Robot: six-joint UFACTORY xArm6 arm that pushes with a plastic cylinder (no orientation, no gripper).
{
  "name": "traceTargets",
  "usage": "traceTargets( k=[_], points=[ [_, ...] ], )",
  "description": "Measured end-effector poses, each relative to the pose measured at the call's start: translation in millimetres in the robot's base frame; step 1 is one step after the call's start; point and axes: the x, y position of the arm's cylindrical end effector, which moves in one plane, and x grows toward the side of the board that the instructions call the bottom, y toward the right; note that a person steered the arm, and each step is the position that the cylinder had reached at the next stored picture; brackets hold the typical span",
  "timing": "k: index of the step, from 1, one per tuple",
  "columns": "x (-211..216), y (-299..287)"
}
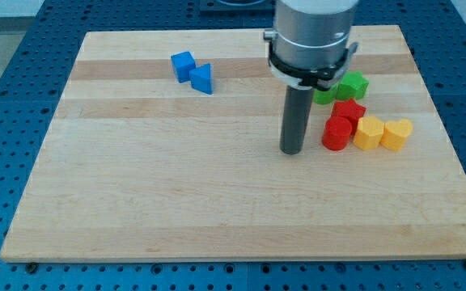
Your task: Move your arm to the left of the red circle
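The red circle [336, 133] is a short red cylinder at the right of the wooden board [176, 202]. My tip [290, 151] rests on the board just to the left of it, with a narrow gap between them. A red star block [349, 110] touches the circle from above. A yellow block [369, 132] sits right of the circle, and a yellow heart [396, 133] lies further right.
Two green blocks [351, 85] sit above the red star, one partly hidden behind the arm. A blue cube [183, 65] and a blue triangle [202, 78] lie at the upper left. Blue pegboard surrounds the board.
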Motion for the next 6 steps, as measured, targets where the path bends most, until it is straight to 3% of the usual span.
traceTargets(
  k=[6],
  points=[
    [-4.6, -14.7]
  ],
)
